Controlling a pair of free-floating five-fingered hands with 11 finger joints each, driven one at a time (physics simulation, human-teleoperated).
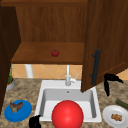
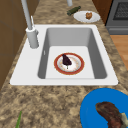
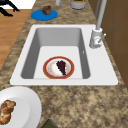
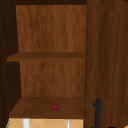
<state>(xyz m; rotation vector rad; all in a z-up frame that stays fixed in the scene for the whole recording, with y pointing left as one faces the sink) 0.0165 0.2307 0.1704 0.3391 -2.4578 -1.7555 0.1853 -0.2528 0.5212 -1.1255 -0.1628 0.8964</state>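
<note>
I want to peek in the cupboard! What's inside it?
A small red apple sits on the bottom shelf of the open cupboard. The upper shelf looks bare. The open door hides the cupboard's right side.

Speckled stone tabletop [image 1: 27, 92] around a white sink [image 1: 45, 86], blue plate [image 1: 18, 110] with dark food at 8 o'clock, white plate [image 1: 116, 116] with a pastry at 4 o'clock, green cucumber [image 1: 121, 103] just beside it, cabinet shelf [image 1: 37, 53] above bearing a small red apple [image 1: 55, 53]

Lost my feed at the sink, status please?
Right hand by the door handle, fingers loosely curled, holding nothing. Left hand low beside the blue plate. Apple on the shelf.
</note>
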